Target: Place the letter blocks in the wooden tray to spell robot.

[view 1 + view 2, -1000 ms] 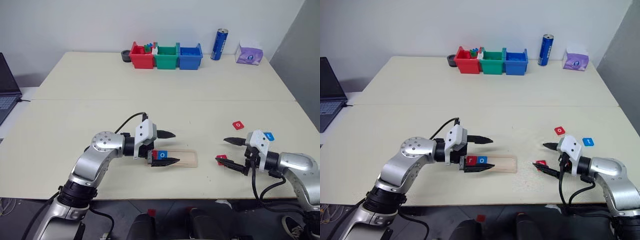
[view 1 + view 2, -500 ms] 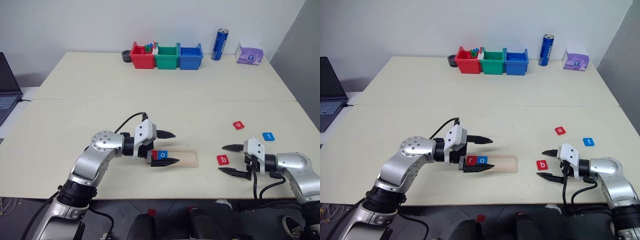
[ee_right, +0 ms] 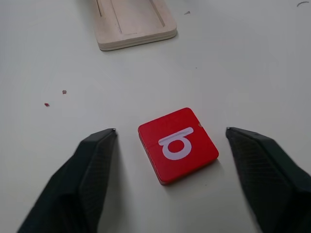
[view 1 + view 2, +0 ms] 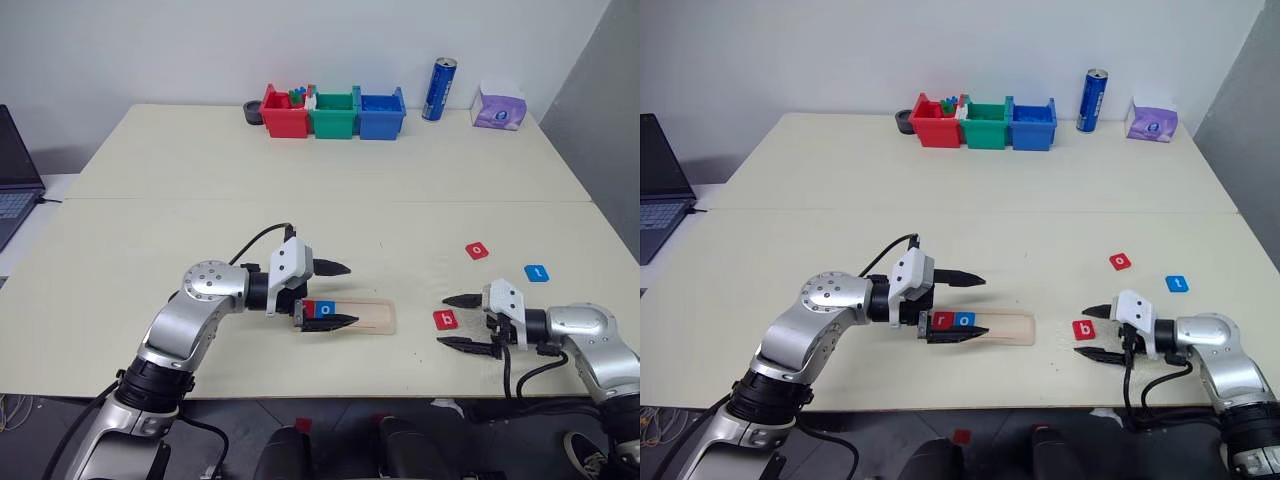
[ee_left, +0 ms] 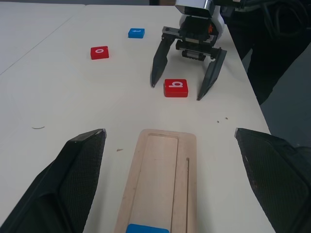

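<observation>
On the pale surface, the wooden tray is seen lying flat near the front edge, with a red tile marked r and a blue tile marked o seated side by side at its left end; the rest of the tray is bare. The left hand is held level over that filled end, its two black fingers spread wide, one beyond the tray and one on the near side, with nothing gripped between them.

To the right of the tray, well apart from it, the red tile marked b is found flat on the surface. The right hand is set low around it, a finger on either side, the fingers partly open and gaps visible between each fingertip and the tile, so nothing is held.

Farther back on the right, a red tile marked o and a blue tile marked t lie loose on the surface, near each other.
</observation>
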